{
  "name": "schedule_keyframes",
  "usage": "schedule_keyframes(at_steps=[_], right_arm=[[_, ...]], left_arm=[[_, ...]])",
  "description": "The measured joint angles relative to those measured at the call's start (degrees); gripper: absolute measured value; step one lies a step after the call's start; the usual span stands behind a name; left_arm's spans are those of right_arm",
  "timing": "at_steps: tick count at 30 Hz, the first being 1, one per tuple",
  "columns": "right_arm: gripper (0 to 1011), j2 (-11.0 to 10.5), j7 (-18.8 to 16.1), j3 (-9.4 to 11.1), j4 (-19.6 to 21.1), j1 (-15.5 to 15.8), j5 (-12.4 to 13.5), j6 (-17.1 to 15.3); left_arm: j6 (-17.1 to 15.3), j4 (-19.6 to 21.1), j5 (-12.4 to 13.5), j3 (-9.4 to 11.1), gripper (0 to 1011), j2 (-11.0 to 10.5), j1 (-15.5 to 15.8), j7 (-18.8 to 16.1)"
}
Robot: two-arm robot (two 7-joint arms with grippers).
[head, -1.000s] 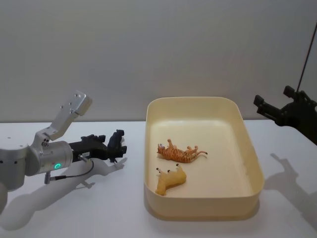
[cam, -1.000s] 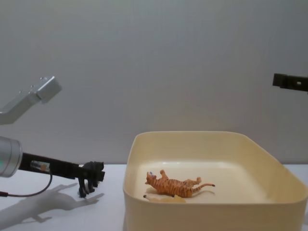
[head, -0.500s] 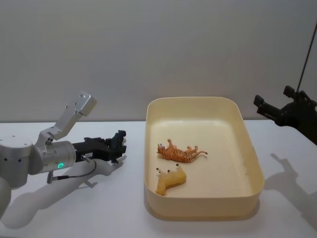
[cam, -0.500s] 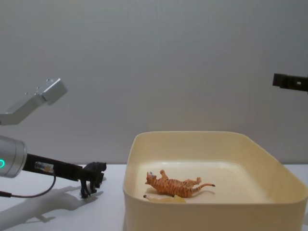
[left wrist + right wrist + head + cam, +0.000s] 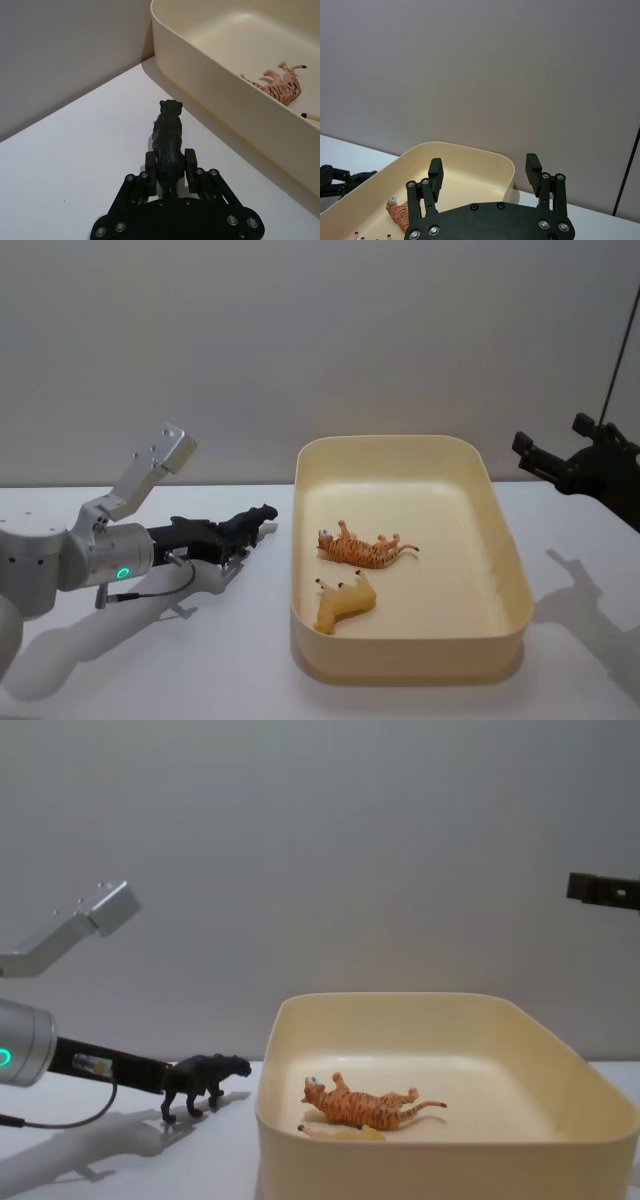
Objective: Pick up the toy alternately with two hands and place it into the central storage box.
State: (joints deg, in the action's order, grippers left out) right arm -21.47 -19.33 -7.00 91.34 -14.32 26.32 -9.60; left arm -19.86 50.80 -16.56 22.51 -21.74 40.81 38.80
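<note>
Item: small black plastic panther figurine [image 5: 167,140], pinched at its hindquarters by the left gripper [image 5: 169,172], now swung head-first toward the cream rounded plastic storage box [image 5: 505,540], at 9 o'clock of its wall, on the table; previously standing ungripped. Transfer under way. Orange striped tiger [image 5: 365,547] and yellow animal [image 5: 343,605] inside. Right gripper [image 5: 484,175] spread, parked at 3 o'clock

The left gripper [image 5: 170,172] is closed on the rear of a black panther toy [image 5: 168,137], which is still standing on the white table, its head pointing to the cream storage box [image 5: 505,560] just beside it. The box is rectangular with rounded corners. The right gripper [image 5: 485,175] hangs with fingers spread, raised at the box's right.
</note>
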Motion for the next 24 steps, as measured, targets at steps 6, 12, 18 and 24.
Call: schedule_keyframes(at_steps=[6,12,18,24], right_arm=[[1001,0.0,0.0,0.0,0.0,0.0,0.0,0.0],[1001,0.0,0.0,0.0,0.0,0.0,0.0,0.0],[1001,0.0,0.0,0.0,0.0,0.0,0.0,0.0],[1001,0.0,0.0,0.0,0.0,0.0,0.0,0.0]], left_arm=[[-0.5,2.9,-0.9,-0.8,304,-0.9,-1.2,-1.8],[-1.5,8.3,-2.2,-2.2,304,-2.7,-3.5,-5.0],[-2.4,14.9,-3.1,-3.6,304,-4.8,-6.0,-7.5],[-2.6,19.9,-3.0,-4.4,304,-6.4,-7.2,-7.0]])
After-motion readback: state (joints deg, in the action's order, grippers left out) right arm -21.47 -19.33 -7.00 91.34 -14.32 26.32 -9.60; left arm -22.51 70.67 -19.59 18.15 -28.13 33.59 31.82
